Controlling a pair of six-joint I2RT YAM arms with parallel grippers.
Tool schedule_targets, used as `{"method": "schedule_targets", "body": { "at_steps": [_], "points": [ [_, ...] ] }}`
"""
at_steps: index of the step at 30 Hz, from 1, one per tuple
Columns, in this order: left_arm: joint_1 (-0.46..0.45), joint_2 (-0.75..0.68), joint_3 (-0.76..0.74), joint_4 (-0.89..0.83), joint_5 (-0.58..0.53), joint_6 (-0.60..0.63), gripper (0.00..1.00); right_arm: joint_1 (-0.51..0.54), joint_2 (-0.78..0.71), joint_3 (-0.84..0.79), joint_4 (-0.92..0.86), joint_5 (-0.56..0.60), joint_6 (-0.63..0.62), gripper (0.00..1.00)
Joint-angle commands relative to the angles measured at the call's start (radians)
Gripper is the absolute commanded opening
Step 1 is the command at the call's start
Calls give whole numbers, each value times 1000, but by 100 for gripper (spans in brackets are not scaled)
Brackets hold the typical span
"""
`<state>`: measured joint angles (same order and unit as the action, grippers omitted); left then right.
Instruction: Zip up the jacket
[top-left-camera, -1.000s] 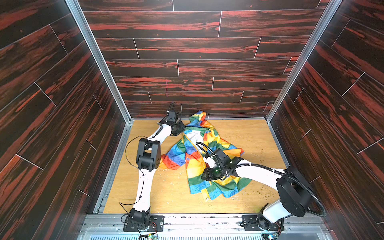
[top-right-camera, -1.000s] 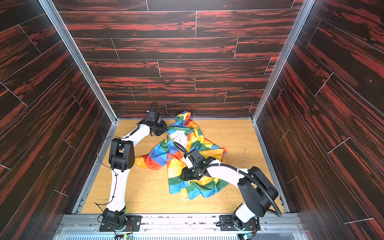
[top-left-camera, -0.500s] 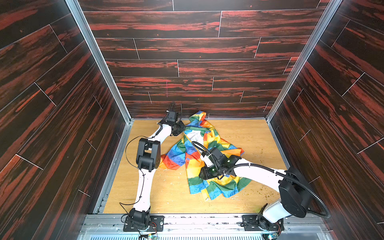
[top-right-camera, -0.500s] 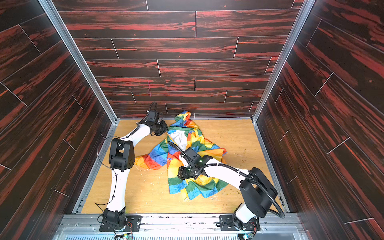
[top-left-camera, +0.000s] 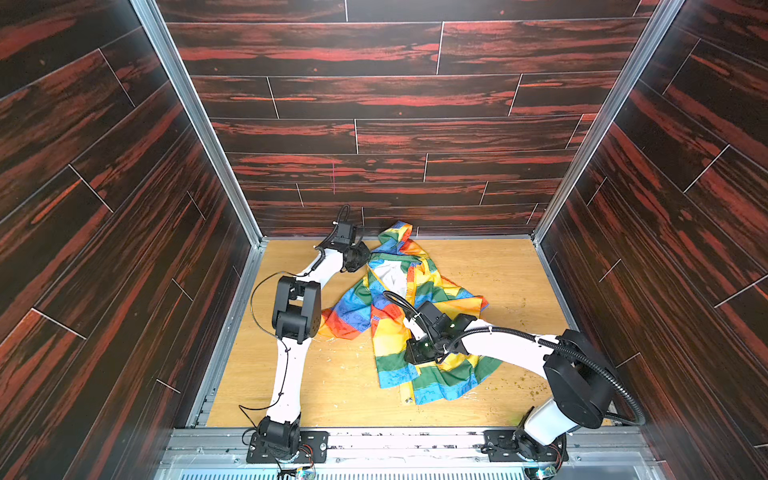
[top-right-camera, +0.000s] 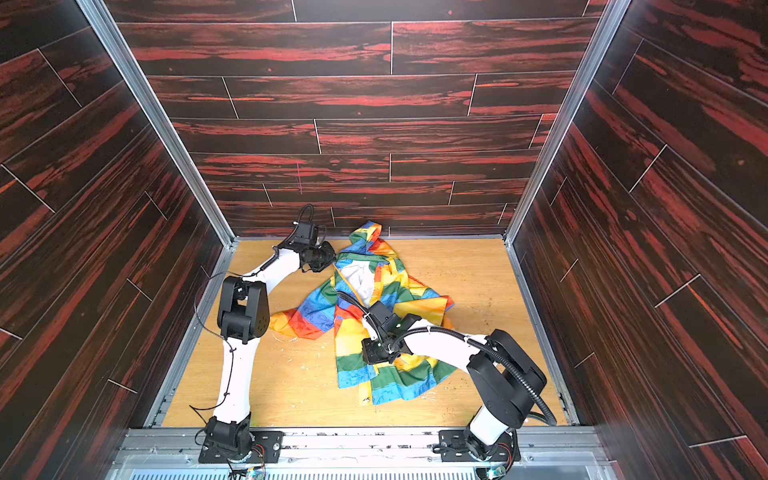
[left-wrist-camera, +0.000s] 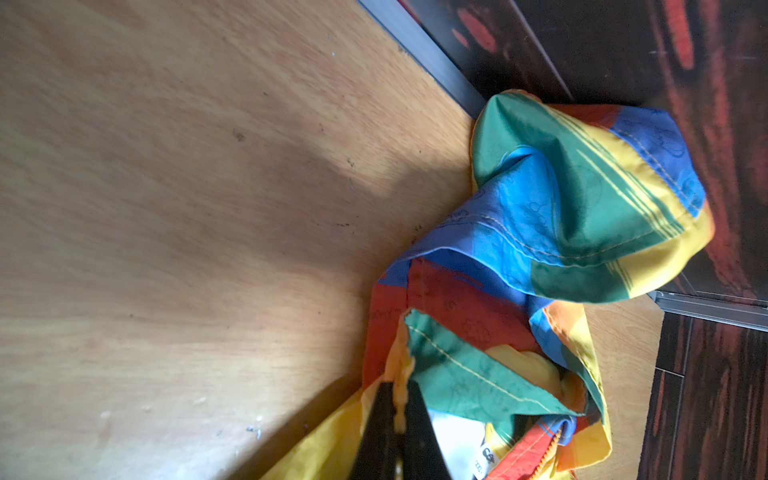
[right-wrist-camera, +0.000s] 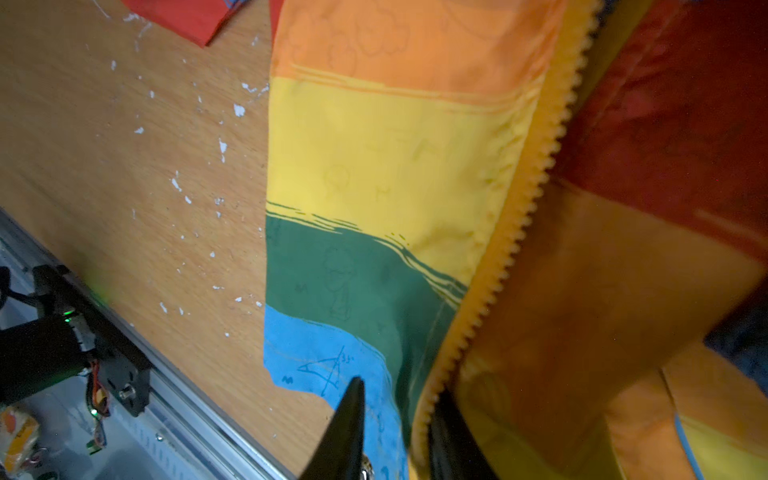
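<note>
Right wrist view: the right gripper (right-wrist-camera: 401, 388) sits slightly open around the yellow zipper (right-wrist-camera: 521, 220). At the far end, the left gripper (left-wrist-camera: 399, 386) pinches the jacket (left-wrist-camera: 582, 199) tight. It looks soft, thin and slippery, so grab the zipper edge.

Right gripper (right-wrist-camera: 398, 399): fingers (right-wrist-camera: 345, 432) cut off at frame edge; hidden under its own body in both top views. Zipper (right-wrist-camera: 519, 232) runs out of frame between them. Label (left-wrist-camera: 484, 457) print inside jacket (left-wrist-camera: 540, 232) unreadable.
</note>
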<state>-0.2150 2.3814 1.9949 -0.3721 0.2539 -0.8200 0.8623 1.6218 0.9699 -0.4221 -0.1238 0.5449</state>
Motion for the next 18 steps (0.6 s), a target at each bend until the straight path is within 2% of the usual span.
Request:
{"method": "schedule_targets", "body": {
  "at_steps": [1,4,8,15,18],
  "points": [
    [6,-83,-2,3,-2,-1,0,6,1,-11,19,-15,13,17],
    [9,-93,15,-18,-8,9,0,7,-24,-10,39,-60,21,8],
    [17,-124,34,-41,-20,22,0,20,-57,1,62,-133,28,2],
    [23,-174,80,-62,-68,35,0,72,-56,24,99,-247,38,0],
    [23,-152,146,-85,-58,32,0,87,-44,15,147,-298,55,0]
  ]
}}
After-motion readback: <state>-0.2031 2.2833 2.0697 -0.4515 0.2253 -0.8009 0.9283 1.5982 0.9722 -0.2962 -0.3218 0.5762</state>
